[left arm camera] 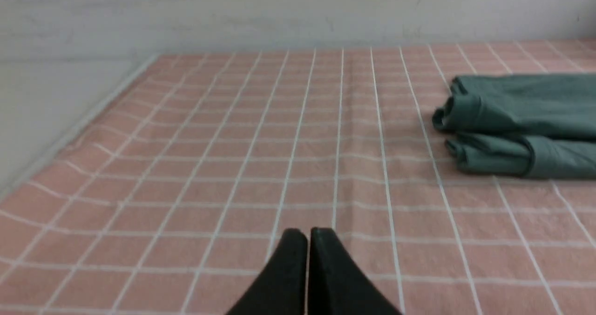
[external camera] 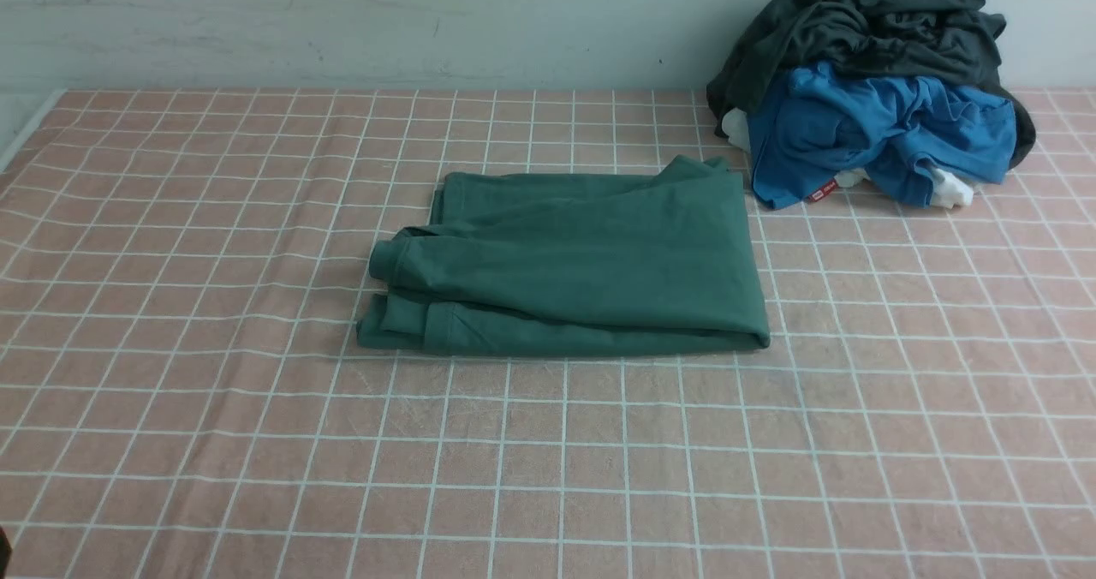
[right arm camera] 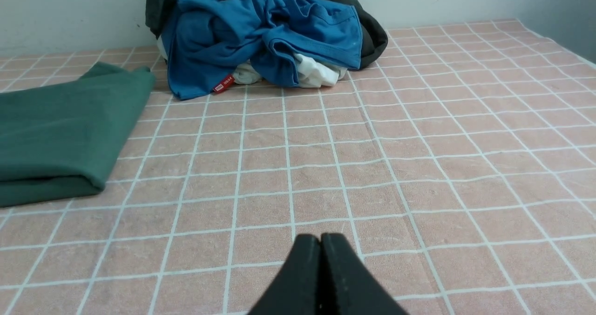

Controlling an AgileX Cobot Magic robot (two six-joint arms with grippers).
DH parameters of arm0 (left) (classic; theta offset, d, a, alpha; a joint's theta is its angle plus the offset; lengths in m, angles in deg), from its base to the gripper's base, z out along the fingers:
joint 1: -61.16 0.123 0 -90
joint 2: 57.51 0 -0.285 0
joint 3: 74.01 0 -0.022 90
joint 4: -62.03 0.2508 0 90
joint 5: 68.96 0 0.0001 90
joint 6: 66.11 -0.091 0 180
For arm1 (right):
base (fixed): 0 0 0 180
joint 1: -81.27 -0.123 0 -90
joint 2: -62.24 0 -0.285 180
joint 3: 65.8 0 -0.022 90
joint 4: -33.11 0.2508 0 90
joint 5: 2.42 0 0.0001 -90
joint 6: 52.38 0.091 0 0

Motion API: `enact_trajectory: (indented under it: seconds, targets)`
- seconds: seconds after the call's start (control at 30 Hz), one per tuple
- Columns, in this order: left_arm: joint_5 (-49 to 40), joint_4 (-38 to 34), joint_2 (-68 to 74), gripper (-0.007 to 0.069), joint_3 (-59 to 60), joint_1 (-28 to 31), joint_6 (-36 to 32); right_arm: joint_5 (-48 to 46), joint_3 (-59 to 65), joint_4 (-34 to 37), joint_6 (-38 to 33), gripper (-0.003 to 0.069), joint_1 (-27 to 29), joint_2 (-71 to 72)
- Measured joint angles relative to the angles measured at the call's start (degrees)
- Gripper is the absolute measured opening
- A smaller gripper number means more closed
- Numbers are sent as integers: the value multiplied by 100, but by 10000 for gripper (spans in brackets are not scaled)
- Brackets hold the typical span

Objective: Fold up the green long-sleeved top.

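The green long-sleeved top lies folded into a flat rectangle in the middle of the pink checked cloth, with rolled cuffs and hems stacked at its left end. The same top shows from its cuff end in the left wrist view, and the top shows from its folded right end in the right wrist view. My left gripper is shut with nothing in it, low over bare cloth well short of the top. The right gripper is shut and empty too, over bare cloth to the top's right. Only a dark sliver of my left arm appears in the front view, at the bottom left corner.
A heap of clothes sits at the back right against the wall: a dark grey garment on top, a bright blue garment below, white bits under it. The pale wall runs along the back, and the table's left edge is near.
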Motion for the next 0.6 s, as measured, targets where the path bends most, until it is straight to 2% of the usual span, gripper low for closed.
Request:
enact_trajectory:
  seconds: [0.07, 0.17, 0.6]
  targets:
    - [-256, -429, 0, -3, -30, 0, -536, 0, 0, 0, 0, -10, 0, 0]
    - [-357, -651, 0, -3, -47, 0, -981, 0, 0, 0, 0, -10, 0, 0]
    - [-362, -712, 0, -2, -47, 2, -919, 0, 0, 0, 0, -10, 0, 0]
